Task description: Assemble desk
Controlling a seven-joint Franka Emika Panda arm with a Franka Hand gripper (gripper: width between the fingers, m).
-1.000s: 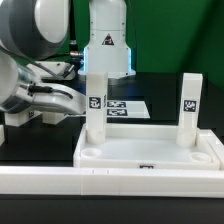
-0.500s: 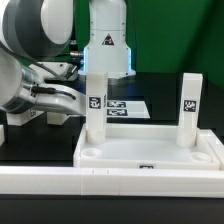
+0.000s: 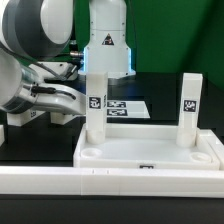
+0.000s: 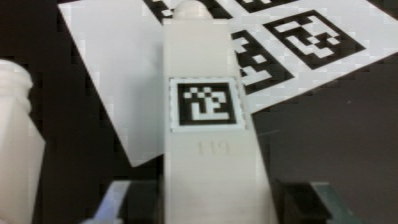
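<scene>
**Exterior view.** The tabletop (image 3: 150,152) is seen lying flat, rim up, pressed against the border rail (image 3: 110,186) at its 6 o'clock side, probably so that it is kept from sliding while legs are driven in. Two legs are stood upright in its far sockets: the left leg (image 3: 95,108) at 10 o'clock and the right leg (image 3: 190,108) at 2 o'clock. The near sockets at 7 and 5 o'clock are empty. The marker board (image 3: 130,108) is seen flat at 12 o'clock, beyond the tabletop. The arm (image 3: 30,60) is reached in low from 9 o'clock. Its fingers are not made out here.

**Wrist view.** A third leg (image 4: 210,150) is seen lying flat, tag (image 4: 205,103) up, partly over the marker board. The gripper (image 4: 217,202) is set astride one end, a finger (image 4: 121,202) on each long side, so that the square section can be squeezed squarely. The pads are most likely pressed on already. A pick-up for an empty socket is judged to be in hand.
</scene>
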